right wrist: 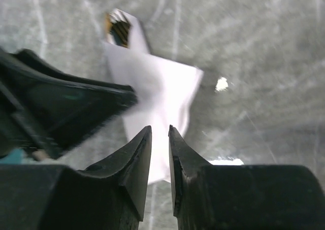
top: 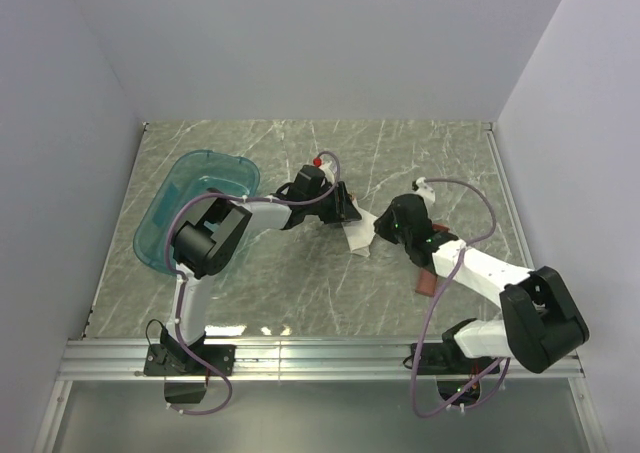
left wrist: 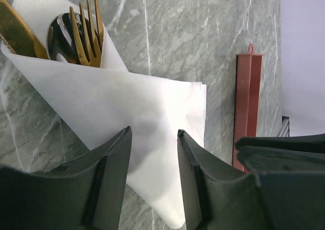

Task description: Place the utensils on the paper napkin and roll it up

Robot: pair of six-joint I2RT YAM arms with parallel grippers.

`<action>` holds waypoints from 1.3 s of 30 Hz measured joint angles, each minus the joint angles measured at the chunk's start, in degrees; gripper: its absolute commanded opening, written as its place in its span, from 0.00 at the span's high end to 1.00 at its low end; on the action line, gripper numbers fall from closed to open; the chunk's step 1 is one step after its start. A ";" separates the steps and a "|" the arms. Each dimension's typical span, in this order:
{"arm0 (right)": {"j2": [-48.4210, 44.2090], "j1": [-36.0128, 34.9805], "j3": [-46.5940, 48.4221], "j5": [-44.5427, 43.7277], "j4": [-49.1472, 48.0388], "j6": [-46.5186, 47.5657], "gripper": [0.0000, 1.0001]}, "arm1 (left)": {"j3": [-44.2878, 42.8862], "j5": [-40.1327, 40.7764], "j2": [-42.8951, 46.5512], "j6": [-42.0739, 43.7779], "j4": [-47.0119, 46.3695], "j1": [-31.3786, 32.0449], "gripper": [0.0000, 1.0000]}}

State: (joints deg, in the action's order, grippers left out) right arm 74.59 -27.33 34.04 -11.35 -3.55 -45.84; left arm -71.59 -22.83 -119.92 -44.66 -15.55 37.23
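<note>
Currently, you are hovering spread left gripper (left wrist: 153, 133) jaws over, and narrowly parted right gripper (right wrist: 160, 130) jaws just short of, the limp, tear-prone paper napkin (left wrist: 127, 100) wrapping stiff, slippery utensils (left wrist: 85, 37); pinching its folded layers is looking safest.

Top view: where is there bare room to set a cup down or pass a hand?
Bare table runs along the back wall, beyond the teal tub. More lies near the front rail, between the left arm and right arm. The centre is crowded: the left fingers and right fingers meet at the napkin, the red-brown tray close by.
</note>
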 measured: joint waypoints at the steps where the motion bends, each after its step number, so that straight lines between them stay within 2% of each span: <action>1: -0.04 0.00 0.76 0.11 0.02 0.44 0.73 | 0.00 -0.02 0.00 -0.02 0.00 0.00 0.54; 6: 2.60 0.00 3.72 1.57 -1.73 1.88 0.75 | -0.02 0.00 -0.02 -0.04 0.00 0.00 0.54; 16: 16.76 0.00 3.76 4.39 -6.12 1.40 0.80 | -0.02 0.20 -0.04 -0.74 0.04 0.00 0.53; 24: 16.15 -1.27 0.44 6.56 -12.20 1.46 0.81 | 0.59 0.39 1.44 -1.68 0.90 -0.37 0.47; 34: 17.38 -5.33 0.42 8.09 -14.32 0.83 0.82 | 4.96 8.41 11.91 -1.27 8.44 -4.24 0.35; 39: 17.88 -5.42 0.04 8.13 -16.04 -0.11 0.83 | 7.50 8.09 10.23 2.10 12.61 -4.79 0.34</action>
State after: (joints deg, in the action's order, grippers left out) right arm 92.47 -32.75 34.09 -3.22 -19.59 -45.95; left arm -64.10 -14.74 -109.69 -42.57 -2.94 32.45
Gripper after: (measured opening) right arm 0.175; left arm 0.661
